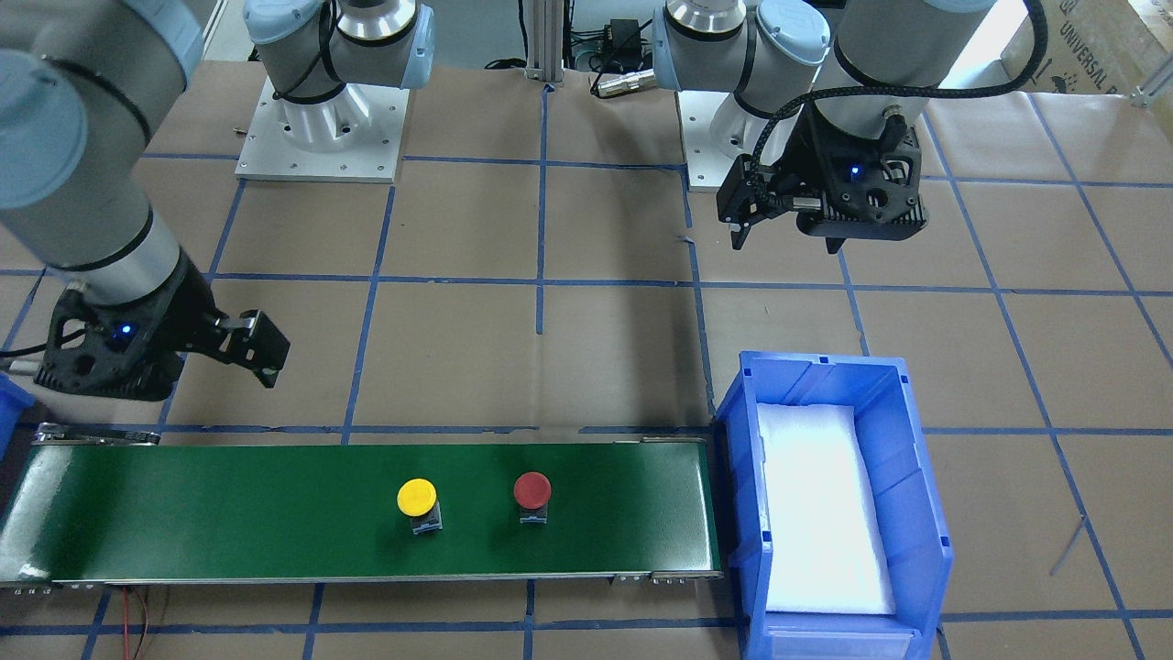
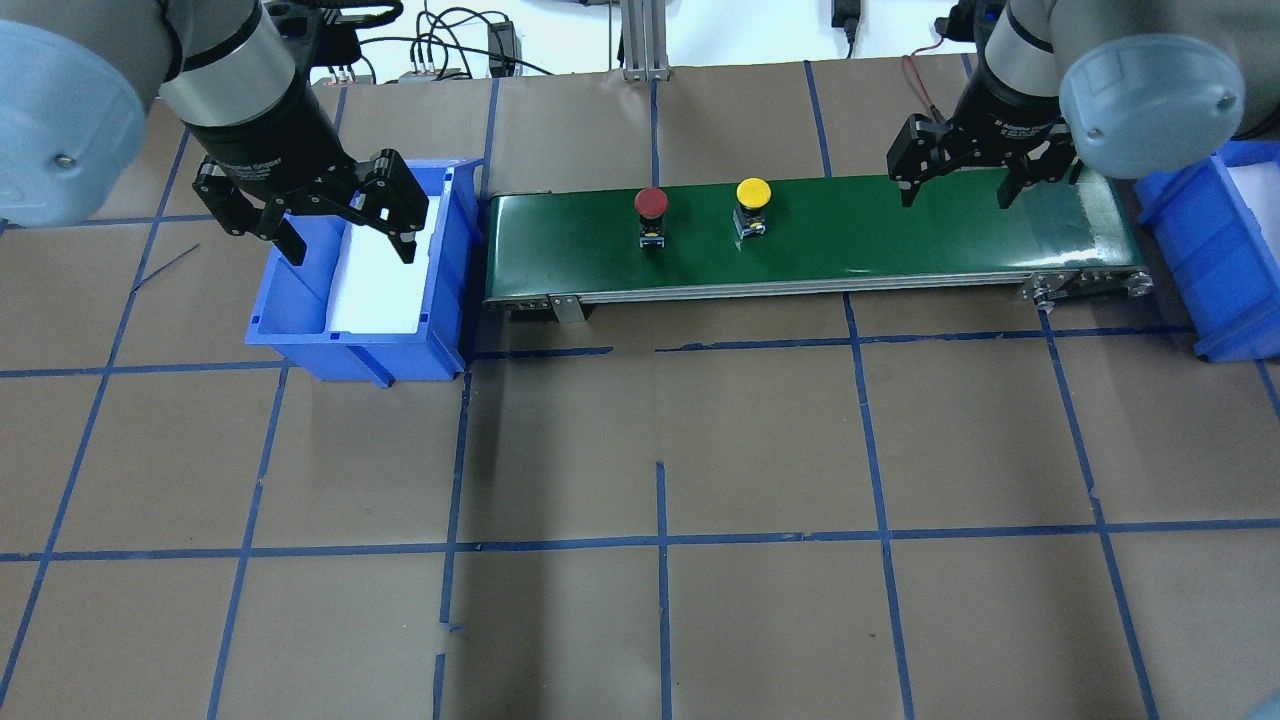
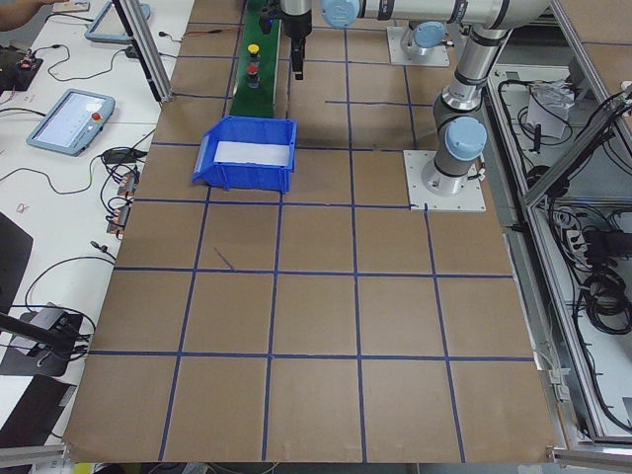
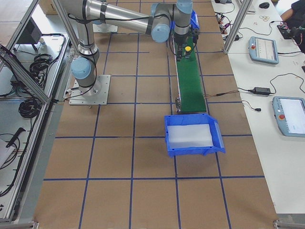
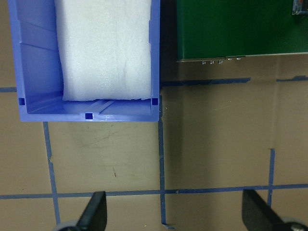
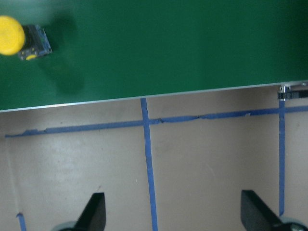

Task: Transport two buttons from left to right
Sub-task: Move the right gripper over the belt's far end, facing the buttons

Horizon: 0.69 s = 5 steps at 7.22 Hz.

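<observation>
Green belt (image 1: 229,513) holds one yellow button (image 1: 418,500), one red button (image 1: 532,492)

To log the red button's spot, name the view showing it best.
Exterior front-facing: the red button stands unobstructed on the green belt, cap and base clear. Overhead exterior shows it nearly as well. Exterior left shows it tiny; exterior right, I cannot make it out; neither wrist view shows its cap.

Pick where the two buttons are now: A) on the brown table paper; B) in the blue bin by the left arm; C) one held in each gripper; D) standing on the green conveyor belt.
D: the yellow button and the red button both stand upright on the green belt.
</observation>
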Each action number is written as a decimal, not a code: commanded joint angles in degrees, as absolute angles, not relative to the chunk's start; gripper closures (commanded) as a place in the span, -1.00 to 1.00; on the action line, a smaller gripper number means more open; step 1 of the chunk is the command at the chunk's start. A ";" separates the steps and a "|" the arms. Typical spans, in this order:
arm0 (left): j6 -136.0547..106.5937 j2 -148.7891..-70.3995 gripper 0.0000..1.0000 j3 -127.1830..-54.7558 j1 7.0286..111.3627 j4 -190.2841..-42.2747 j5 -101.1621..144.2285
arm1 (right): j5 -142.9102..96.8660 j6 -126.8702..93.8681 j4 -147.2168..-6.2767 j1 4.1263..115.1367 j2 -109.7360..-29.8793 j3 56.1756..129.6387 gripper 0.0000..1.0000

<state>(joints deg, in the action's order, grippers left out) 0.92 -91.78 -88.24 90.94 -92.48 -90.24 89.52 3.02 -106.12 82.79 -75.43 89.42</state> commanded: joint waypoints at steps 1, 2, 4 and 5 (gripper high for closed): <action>1.32 -91.76 -1.00 -88.16 90.18 -91.94 -90.53 | 89.38 10.78 -107.22 77.80 -65.87 83.00 -1.00; 1.49 -91.76 -1.00 -88.07 89.04 -91.41 -90.53 | 89.30 18.21 -107.23 76.74 -64.87 82.71 -1.00; 1.49 -91.32 -1.00 -88.15 88.33 -92.10 -90.44 | 88.60 35.84 -107.58 74.80 -63.81 82.44 -1.00; 1.49 -91.32 -1.00 -88.15 88.42 -92.11 -90.70 | 88.42 42.39 -105.49 74.80 -64.59 82.88 -1.00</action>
<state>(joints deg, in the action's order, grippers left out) 1.48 -91.42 -88.12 88.42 -91.97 -90.44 88.76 33.44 -106.96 75.25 -64.29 82.67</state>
